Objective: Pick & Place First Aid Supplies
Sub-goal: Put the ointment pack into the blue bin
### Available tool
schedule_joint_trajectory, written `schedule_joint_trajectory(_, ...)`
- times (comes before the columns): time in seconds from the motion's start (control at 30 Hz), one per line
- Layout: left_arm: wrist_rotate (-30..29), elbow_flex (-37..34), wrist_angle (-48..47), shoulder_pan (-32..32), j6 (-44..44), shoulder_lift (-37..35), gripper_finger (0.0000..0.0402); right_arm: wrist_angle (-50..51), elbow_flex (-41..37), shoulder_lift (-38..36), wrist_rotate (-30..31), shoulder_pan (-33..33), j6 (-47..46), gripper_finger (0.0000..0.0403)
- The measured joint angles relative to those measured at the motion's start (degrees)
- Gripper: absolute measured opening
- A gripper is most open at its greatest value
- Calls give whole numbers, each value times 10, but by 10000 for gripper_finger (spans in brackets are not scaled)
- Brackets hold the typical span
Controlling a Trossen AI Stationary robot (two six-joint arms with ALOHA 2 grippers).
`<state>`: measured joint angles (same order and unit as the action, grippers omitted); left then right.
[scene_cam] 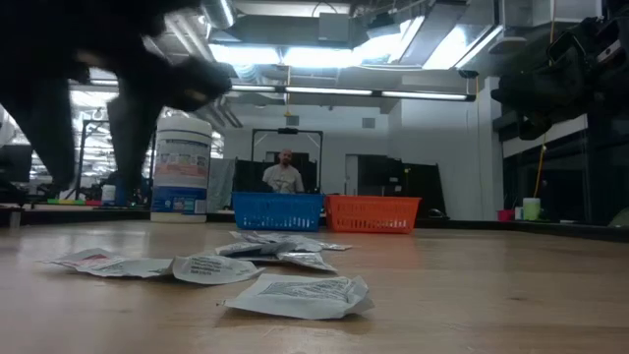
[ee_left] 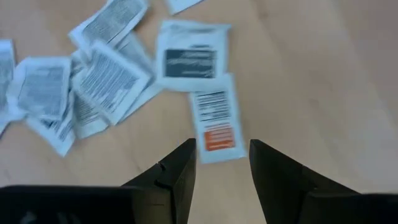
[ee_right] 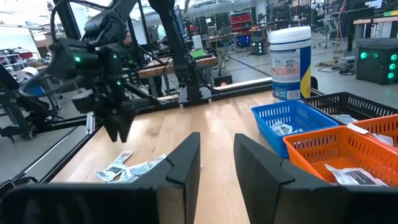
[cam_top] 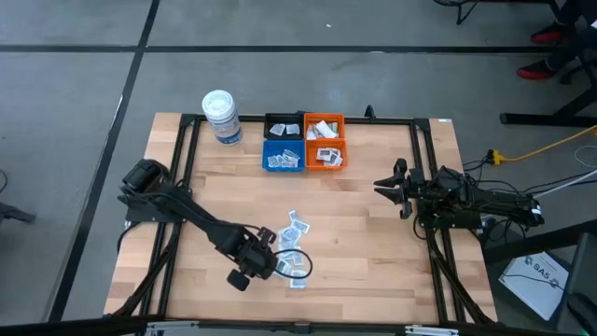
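My left fingers [ee_left: 220, 180] hang spread over the sachets [cam_top: 291, 245] scattered on the near worktop [cam_top: 373, 233], gripping nothing; some already fill the far bins [cam_top: 304, 143] (most remain).

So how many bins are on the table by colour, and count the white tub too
Blue bin: 1
Orange bins: 2, one behind the other
Black bin: 1
White tub: 1
Total: 5
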<state>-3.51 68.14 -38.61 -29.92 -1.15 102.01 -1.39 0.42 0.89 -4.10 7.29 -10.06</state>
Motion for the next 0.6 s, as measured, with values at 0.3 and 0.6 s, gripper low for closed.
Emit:
schedule_joint_trajectory(0.3,17,0,15,12,-56,50,143,0,0,0,0,0,0,100)
schedule_joint_trajectory(0.6,20,3,45,7,-56,82,144,0,0,0,0,0,0,100)
